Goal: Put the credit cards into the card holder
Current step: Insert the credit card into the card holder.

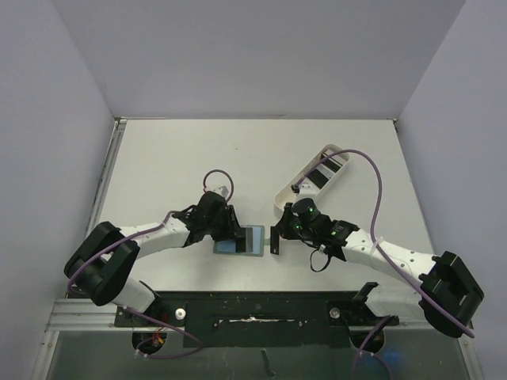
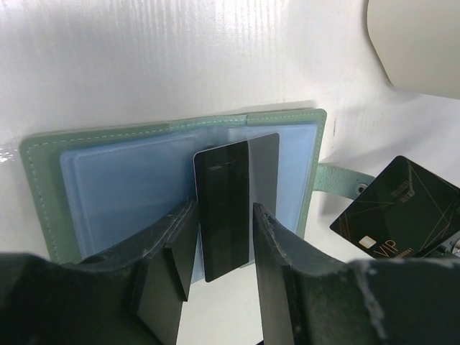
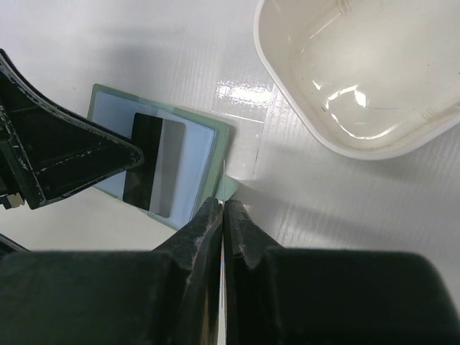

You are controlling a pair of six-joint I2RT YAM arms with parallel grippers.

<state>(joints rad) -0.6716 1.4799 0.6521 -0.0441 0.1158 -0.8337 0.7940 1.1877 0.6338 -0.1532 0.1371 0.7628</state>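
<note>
While the card holder (image 2: 122, 180) lies spread open on the white worktop (image 1: 174, 166) between the two arms, a black credit card (image 2: 226, 208) rests on its bluish inner pockets near the middle fold (how far it is tucked in is unclear). The left fingers (image 2: 277, 287) stand roughly a quarter open, straddling that card without visibly pinching it. The right fingers (image 3: 205, 237) are pressed together on a second credit card (image 2: 399, 205), held just beside the holder's snap tab (image 2: 345, 183). A white tray (image 3: 374, 65) sits near, beyond the right fingers.
</note>
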